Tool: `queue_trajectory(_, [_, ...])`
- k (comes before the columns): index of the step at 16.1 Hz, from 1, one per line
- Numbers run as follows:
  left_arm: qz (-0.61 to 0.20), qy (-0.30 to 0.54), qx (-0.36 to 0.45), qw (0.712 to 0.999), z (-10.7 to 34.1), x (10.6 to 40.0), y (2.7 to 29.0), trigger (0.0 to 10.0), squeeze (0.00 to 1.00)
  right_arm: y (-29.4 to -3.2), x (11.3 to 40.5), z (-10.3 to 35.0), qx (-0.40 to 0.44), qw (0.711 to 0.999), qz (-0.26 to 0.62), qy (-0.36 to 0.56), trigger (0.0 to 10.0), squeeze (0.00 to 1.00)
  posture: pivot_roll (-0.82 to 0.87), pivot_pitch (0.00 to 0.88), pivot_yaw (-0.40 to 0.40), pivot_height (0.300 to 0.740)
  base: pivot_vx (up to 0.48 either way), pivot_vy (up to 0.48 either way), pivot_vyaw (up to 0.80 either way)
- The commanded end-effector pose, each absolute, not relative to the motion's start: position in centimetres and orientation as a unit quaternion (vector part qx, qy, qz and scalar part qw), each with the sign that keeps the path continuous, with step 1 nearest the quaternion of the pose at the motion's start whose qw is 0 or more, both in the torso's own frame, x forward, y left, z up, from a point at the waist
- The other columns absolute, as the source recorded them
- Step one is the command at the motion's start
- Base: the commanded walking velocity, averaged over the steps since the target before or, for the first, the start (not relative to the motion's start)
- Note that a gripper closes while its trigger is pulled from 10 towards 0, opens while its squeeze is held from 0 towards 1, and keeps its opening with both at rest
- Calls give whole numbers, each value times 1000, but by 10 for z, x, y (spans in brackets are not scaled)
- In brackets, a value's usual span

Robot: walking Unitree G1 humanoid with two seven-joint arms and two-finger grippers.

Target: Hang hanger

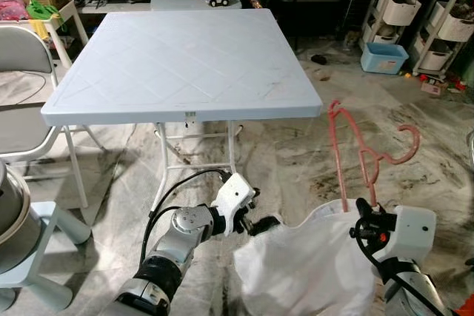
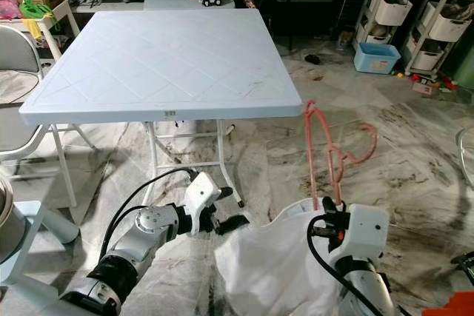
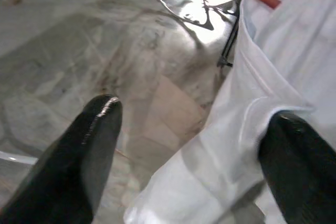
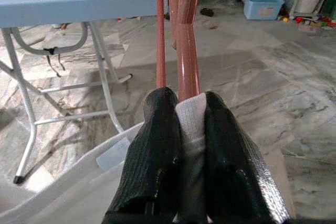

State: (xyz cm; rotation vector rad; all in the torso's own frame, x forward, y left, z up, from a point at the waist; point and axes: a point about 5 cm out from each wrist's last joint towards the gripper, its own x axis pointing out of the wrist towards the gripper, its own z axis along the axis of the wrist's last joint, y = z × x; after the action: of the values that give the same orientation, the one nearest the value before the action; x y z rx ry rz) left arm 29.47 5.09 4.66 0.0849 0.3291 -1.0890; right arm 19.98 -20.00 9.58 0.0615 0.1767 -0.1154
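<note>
left tool (image 1: 261, 225): fingers (image 3: 94, 145) apart, nothing pinched; the tips sit at the left edge of the shirt (image 1: 311, 271), touching or just short of it, cannot tell which.
left tool job: judged best used to steady or spread the cloth. It should close on the fabric edge before any lift, not on a loose fold.
tabletop (image 1: 185, 64): pale blue-white moulded plastic, square, with a raised diagonal grid and a lipped rim, on thin white folding metal legs. It stands bare ahead of the robot; no rail or hook to hang from can be made out.
floor (image 1: 296, 153): glossy marbled tile with grey-brown streaks, likely slick underfoot.
shirt: white thin woven cloth, limp and bunched, draped low between the two arms. It will sag and swing when raised.
hanger (image 1: 363, 153): pink-red thin rod, rigid-looking, hook pointing right, one shoulder end up, standing above the shirt. Its lower part is buried in the cloth.
right tool (image 4: 181, 129): clamped on the hanger's rods with a wad of white cloth pinched between the pads.
step judgement: the hanger is in hand and held sideways; a hanging spot has yet to be found.
risk: thin smooth rods could rotate in the pinch, so the lift should be slow and the hook kept steady.
</note>
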Motion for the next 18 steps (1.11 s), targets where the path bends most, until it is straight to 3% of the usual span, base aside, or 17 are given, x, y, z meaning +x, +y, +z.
queue_trajectory(1, [-540, 190, 12, 820, 44, 289, 48, 10000, 1000, -202, 202, 100, 28, 995, -62, 72, 10000, 0, 46, 0, -50, 740, 0, 0, 0])
queue_trajectory(2, [-565, 215, 0, 797, 41, 284, 48, 10000, 1000, -202, 203, 100, 26, 995, -61, 73, 10000, 0, 46, 0, -52, 740, 0, 0, 0])
queue_trajectory(4, [-581, 192, 14, 790, 46, 284, 49, 10000, 1000, -203, 203, 100, 21, 995, -60, 74, 10000, 0, 46, 0, -54, 740, 0, 0, 0])
queue_trajectory(6, [-548, 150, 35, 822, 54, 294, 50, 10000, 1000, -206, 203, 99, 19, 995, -63, 76, 10000, 0, 49, 0, -55, 740, 0, 0, 0])
queue_trajectory(8, [-418, 67, 35, 905, 77, 319, 60, 10000, 1000, -206, 204, 99, 31, 994, -72, 78, 10000, 0, 51, 0, -55, 740, 0, 0, 0])
queue_trajectory(9, [-372, 47, 30, 926, 84, 326, 67, 10000, 1000, -206, 204, 98, 42, 993, -83, 78, 10000, 0, 52, 0, -55, 740, 0, 0, 0])
queue_trajectory(16, [-324, 29, 35, 945, 88, 333, 71, 10000, 1000, -214, 206, 98, 41, 989, -120, 72, 10000, 0, 53, 0, -56, 740, 0, 0, 0])
queue_trajectory(18, [-330, -3, 65, 942, 104, 338, 74, 10000, 1000, -207, 206, 99, 50, 993, -87, 70, 10000, 0, 60, 0, -64, 740, 0, 0, 0])
